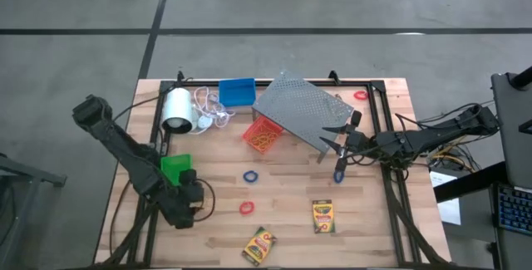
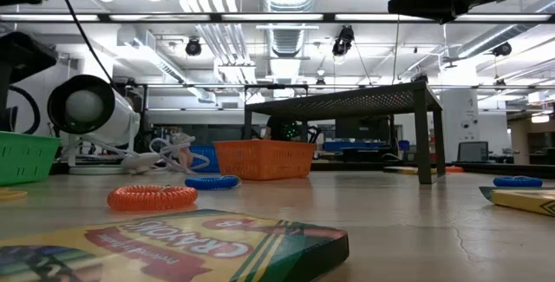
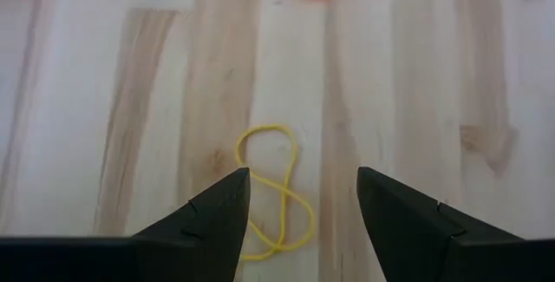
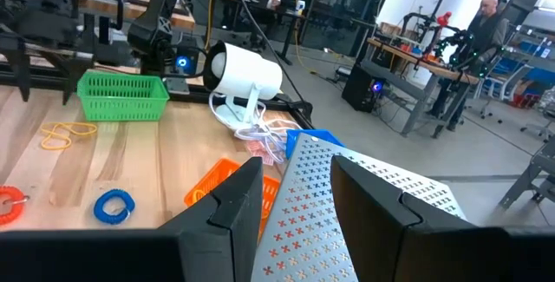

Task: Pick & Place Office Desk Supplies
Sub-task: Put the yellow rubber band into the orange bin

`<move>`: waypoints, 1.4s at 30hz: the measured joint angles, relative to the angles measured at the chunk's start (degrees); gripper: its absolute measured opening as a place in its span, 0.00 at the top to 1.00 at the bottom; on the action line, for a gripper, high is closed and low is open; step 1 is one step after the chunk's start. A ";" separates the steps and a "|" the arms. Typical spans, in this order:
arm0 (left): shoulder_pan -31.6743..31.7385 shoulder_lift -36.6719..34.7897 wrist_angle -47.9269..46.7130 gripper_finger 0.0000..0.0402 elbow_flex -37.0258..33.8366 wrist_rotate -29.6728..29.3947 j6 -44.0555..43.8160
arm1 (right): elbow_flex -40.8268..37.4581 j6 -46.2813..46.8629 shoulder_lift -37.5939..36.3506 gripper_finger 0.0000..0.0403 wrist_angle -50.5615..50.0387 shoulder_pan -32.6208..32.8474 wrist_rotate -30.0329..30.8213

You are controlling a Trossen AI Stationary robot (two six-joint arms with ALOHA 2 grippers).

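- Grey rack [image 1: 306,110] partly covers the red-orange bin [image 1: 262,134], centre frame.
- Lower centre: one crayon box [image 1: 323,216] upright, the other crayon box [image 1: 259,246] angled.
- Left gripper [image 3: 303,197] part-open, empty, lower left.
- Right gripper [image 4: 297,188] part-open, holding nothing.

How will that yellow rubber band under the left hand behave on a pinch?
The yellow rubber band lies twisted into a figure eight, so it is probably floppy and will droop. It looks thin and flat on the table, so fingers may slide over it. Likely very light; the left hand hangs open above it.

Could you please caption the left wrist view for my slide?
Open left gripper poised above a yellow rubber band on the wooden table.
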 joint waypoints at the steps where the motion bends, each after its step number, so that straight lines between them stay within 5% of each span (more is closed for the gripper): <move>1: -0.02 0.33 0.94 0.45 0.00 0.02 1.43 | 0.01 0.02 0.00 0.66 0.00 -0.01 0.00; 15: 0.16 12.91 1.54 0.45 1.86 8.82 5.16 | 0.01 0.02 0.01 0.66 -0.01 -0.01 0.00; 42: 4.51 13.44 4.01 0.49 -0.70 10.29 8.08 | 0.00 0.00 0.00 0.66 -0.01 0.01 0.00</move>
